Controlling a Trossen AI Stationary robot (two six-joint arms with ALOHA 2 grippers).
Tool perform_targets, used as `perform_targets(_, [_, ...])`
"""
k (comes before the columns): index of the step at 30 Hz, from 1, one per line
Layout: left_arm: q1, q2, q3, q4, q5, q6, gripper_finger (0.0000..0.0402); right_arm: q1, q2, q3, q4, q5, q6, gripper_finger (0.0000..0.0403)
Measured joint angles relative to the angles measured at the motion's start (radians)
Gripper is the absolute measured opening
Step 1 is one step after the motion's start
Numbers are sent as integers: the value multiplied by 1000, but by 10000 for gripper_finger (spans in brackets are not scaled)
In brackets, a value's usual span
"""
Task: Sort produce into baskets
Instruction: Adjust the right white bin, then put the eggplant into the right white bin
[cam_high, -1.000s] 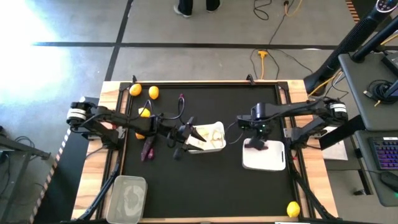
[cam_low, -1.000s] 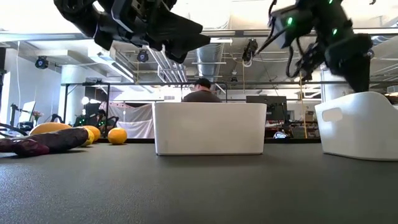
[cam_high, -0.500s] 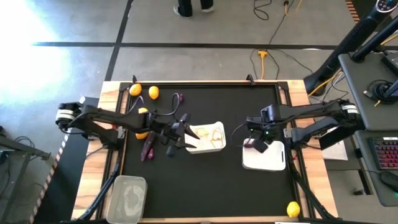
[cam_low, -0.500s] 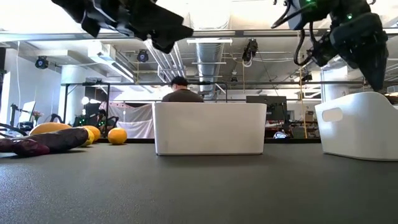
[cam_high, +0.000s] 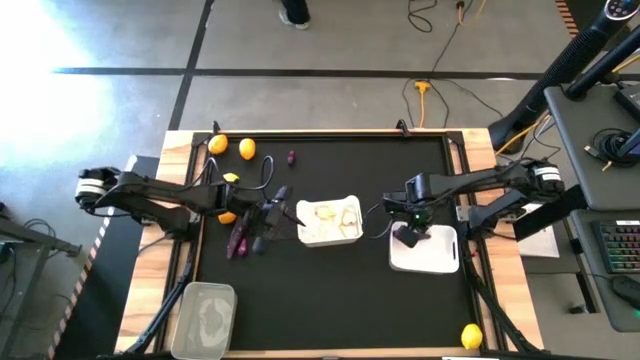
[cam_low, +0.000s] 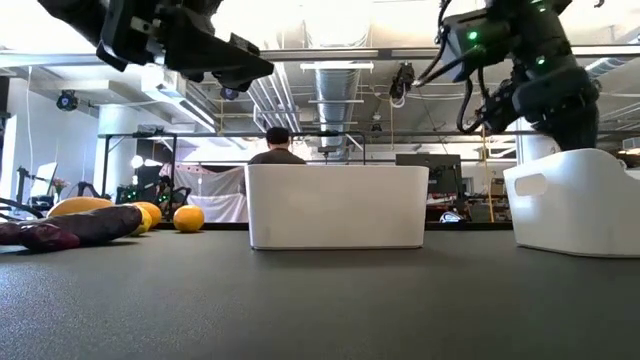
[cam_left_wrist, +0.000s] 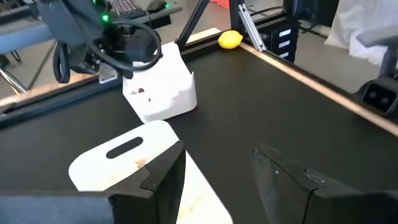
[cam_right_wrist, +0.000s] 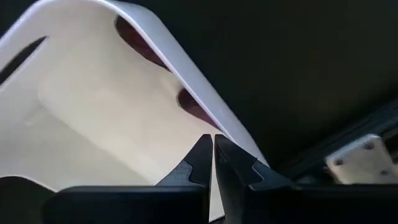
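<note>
Right gripper is seen closed and empty over white tray at 3 o'clock; left gripper is held parted, empty, beside middle tray.

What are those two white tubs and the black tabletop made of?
Both white tubs look like moulded plastic: smooth, slightly glossy walls, rounded corners, a cut-out handle slot. The black tabletop looks like a matte mat, perhaps rubber or foam; its finely grained surface barely shines.

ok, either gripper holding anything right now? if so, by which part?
Nothing is held. The left gripper is open and empty beside the middle white tray. The right gripper is shut on nothing above the right white tray.
</note>
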Motion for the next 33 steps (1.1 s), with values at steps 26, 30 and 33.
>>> perform_targets(26, [193, -179, -10, -173, 4, 38, 166, -240, 109, 272, 652, 38, -641, 13])
perform_targets(30, [204, -186, -10, -211, -189, -72, 166, -243, 204, 344, 717, 41, -790, 13])
perform_targets(33, [204, -169, -10, -254, -333, -224, 166, -244, 272, 419, 680, 43, -810, 13])
